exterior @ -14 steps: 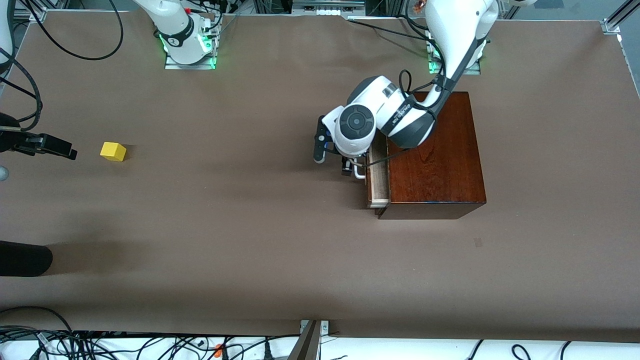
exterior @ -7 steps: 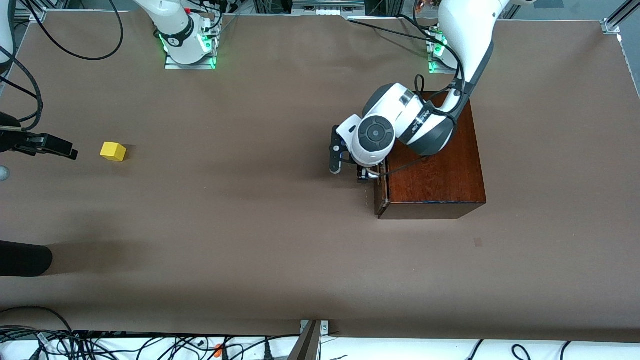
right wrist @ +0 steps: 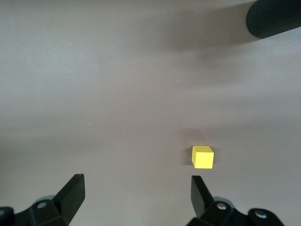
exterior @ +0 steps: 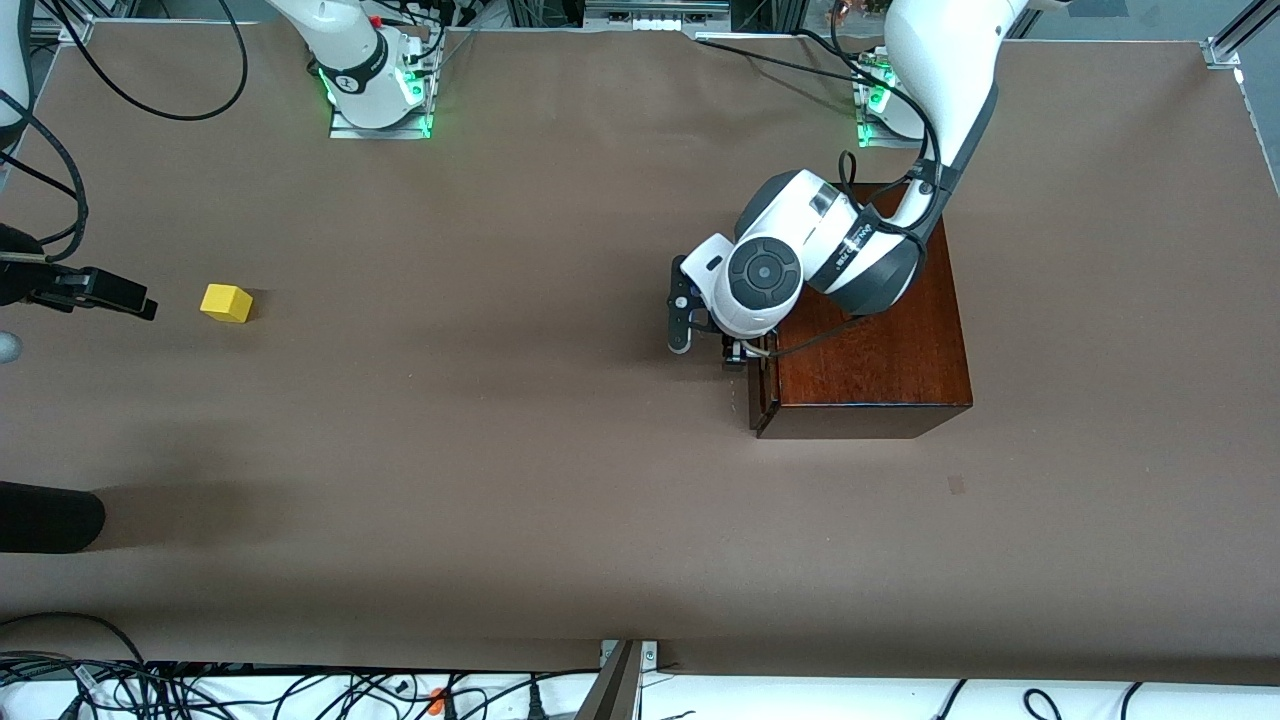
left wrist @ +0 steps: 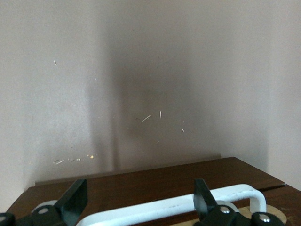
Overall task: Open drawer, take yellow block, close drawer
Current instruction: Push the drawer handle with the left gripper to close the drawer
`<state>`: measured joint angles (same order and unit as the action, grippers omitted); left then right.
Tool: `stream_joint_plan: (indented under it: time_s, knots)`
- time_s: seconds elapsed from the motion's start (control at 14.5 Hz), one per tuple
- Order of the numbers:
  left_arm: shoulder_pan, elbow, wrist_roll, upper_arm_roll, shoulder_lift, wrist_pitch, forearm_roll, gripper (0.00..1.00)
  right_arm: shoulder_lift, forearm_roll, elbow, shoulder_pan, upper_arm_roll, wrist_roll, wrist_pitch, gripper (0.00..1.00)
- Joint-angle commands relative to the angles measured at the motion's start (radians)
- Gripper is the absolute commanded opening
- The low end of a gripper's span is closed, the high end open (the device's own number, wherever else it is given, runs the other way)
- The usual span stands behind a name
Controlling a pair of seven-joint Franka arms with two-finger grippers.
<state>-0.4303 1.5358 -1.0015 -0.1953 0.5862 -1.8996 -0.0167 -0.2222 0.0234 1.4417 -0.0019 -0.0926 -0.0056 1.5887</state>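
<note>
block (exterior: 226,302): we see a small yellow cube lying on the bare table (exterior: 500,480) toward the right arm's end, well apart from the box (exterior: 870,330); in the right wrist view it sits at (right wrist: 202,157).
block handling: we judge it light, rigid and flat-sided, so a pinch across two facing faces should hold; smooth faces might slip if taken at a corner.
drawer (exterior: 757,385): we see it pushed in, or nearly so, its dark front about flush with the box.
handle (left wrist: 169,206): white, U-shaped and stiff; we judge the straight bar the place to hold, and the drawer likely slides with little force.
left gripper (exterior: 737,352): at the drawer front; in its wrist view its fingers (left wrist: 75,199) stand apart on either side of the bar, not pinching it.
right gripper (exterior: 120,297): waits just beside the block, high over the table, fingers (right wrist: 70,193) spread wide, holding nothing.
</note>
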Motion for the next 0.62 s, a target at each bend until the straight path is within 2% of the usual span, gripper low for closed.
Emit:
stream_joint_plan:
  time_s: [0.0, 0.35, 0.55]
  knots:
    - [0.015, -0.006, -0.017, 0.004, -0.023, 0.040, 0.038, 1.00, 0.030, -0.016, 0.026, -0.015, 0.019, -0.008, 0.010, 1.00]
    - [0.015, -0.011, -0.009, 0.001, -0.069, 0.045, 0.035, 1.00, 0.030, -0.008, 0.025, -0.015, 0.019, -0.007, 0.010, 1.00]
    - [0.028, -0.046, 0.000, 0.001, -0.103, 0.115, 0.017, 1.00, 0.027, 0.000, 0.023, -0.017, 0.016, -0.020, 0.010, 1.00]
